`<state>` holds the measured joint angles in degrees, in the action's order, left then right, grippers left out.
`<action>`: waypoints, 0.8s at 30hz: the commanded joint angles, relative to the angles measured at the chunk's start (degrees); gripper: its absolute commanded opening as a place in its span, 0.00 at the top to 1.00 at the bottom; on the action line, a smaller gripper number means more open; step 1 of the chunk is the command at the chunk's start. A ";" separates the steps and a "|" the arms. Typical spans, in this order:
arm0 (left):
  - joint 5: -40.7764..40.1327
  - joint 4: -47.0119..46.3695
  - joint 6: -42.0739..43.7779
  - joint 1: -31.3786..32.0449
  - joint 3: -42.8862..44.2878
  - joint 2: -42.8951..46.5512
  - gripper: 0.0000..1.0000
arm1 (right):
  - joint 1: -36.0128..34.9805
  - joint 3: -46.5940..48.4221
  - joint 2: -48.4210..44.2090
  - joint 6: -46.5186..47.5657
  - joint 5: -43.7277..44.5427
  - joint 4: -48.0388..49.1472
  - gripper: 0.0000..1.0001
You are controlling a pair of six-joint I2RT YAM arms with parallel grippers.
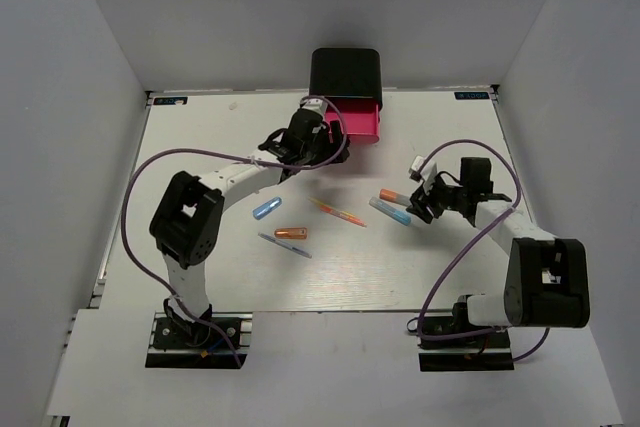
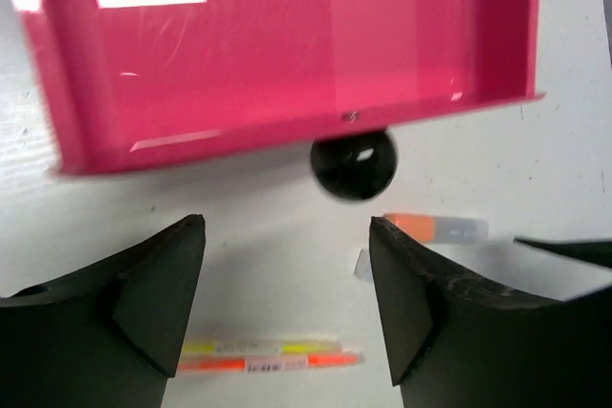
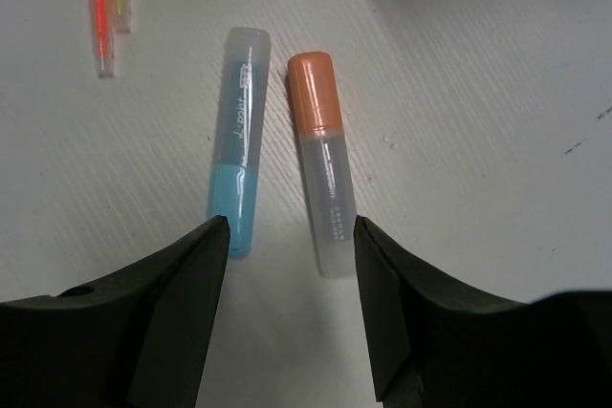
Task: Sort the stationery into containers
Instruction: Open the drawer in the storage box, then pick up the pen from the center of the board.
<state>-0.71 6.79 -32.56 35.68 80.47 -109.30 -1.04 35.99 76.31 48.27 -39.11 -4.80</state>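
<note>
The stationery: seven items lie on the desk point(image 1: 350, 277), all outside the pink drawer point(image 1: 358, 123) and on its near side.

- Orange-and-white marker point(image 3: 320, 160) and light blue marker point(image 3: 237, 169): side by side, close but apart, near and to the right of the drawer.
- Thin orange-pink pen point(image 1: 338, 212) and thin yellow pen: directly on the near side of the drawer, well apart from it.
- Short blue marker point(image 1: 267, 209), short orange marker point(image 1: 291, 234) and thin blue-grey pen point(image 1: 285, 245): near and to the left of the drawer, the farthest group from it.

The drawer projects from the black cabinet point(image 1: 345, 72), with its black knob point(image 2: 354, 164) facing the arms.

Left claw point(image 2: 287, 236): released, nothing between the fingers. It hovers just on the near side of the drawer front, the knob ahead and right of the gap's centre.

Right claw point(image 3: 292, 236): released, grasping nothing. Its fingers straddle the near ends of the two side-by-side markers, which rest on the desk.
</note>
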 commanded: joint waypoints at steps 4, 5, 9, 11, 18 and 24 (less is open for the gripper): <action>-0.43 -2.39 0.65 -0.26 -6.89 9.71 0.19 | -0.28 5.76 6.21 7.62 0.44 -3.54 0.37; -0.43 -2.39 0.65 -0.26 -8.03 10.67 0.18 | -0.37 7.15 6.91 7.63 0.70 -3.81 0.35; -0.43 -2.39 1.17 -0.26 -10.07 12.61 0.18 | -0.54 10.68 12.18 8.94 1.85 -6.01 0.34; -0.43 -2.39 1.18 -0.26 -11.47 14.02 0.18 | -0.80 12.69 14.82 9.30 2.64 -7.24 0.34; -0.43 -2.39 0.66 -0.26 -14.72 16.31 0.16 | -3.09 16.65 20.00 10.35 7.98 -9.00 0.37; -2.44 -2.39 0.12 -0.26 -19.55 20.25 0.16 | -5.02 16.40 21.59 11.85 11.60 -9.35 0.49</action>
<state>-1.17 4.49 -32.23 35.64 62.61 -93.71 -5.17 51.24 97.14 58.30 -30.50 -12.53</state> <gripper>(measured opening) 0.835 0.534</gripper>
